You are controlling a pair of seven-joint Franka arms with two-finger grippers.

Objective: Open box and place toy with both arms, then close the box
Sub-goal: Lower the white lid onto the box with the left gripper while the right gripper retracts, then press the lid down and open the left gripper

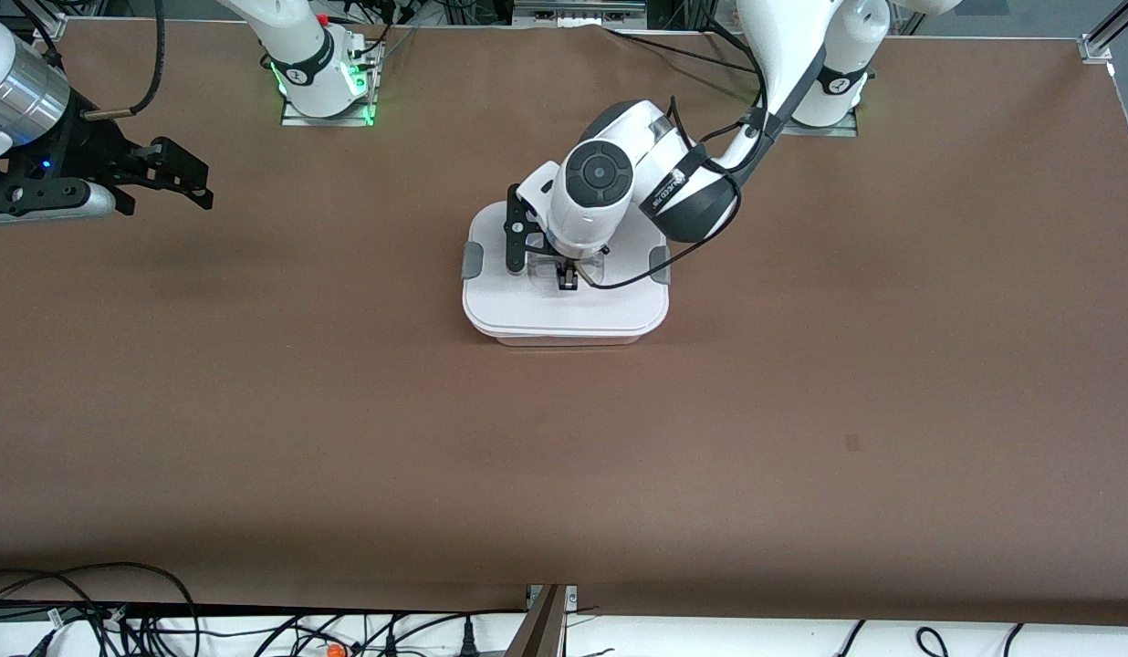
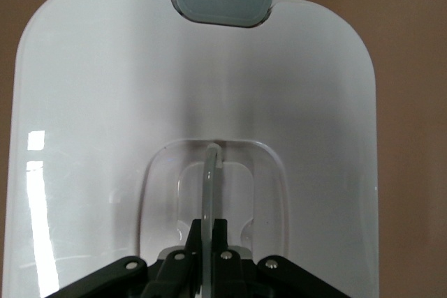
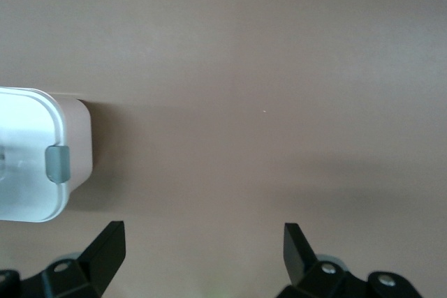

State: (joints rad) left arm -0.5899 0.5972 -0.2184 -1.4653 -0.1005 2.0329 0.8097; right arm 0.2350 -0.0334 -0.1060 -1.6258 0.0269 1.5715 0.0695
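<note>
The box [image 1: 564, 315] stands mid-table with its white lid [image 2: 105, 102] on; a grey clip sits at each end [image 1: 473, 260] [image 1: 660, 263]. My left gripper [image 1: 569, 278] is down on the lid's centre. There it [image 2: 211, 222] is shut on the thin clear handle [image 2: 209, 176], which stands up from its recess. My right gripper [image 1: 185, 173] hangs open over bare table toward the right arm's end, with nothing between its fingers [image 3: 204, 232]. From there the box's corner [image 3: 77, 137] and one clip [image 3: 57, 163] show. The toy is out of view.
Brown table all around the box. Loose cables [image 1: 117, 611] lie along the table's front edge. The two arm bases [image 1: 322, 82] [image 1: 829, 91] stand at the back. A small dark mark [image 1: 853, 443] is on the table nearer the front camera.
</note>
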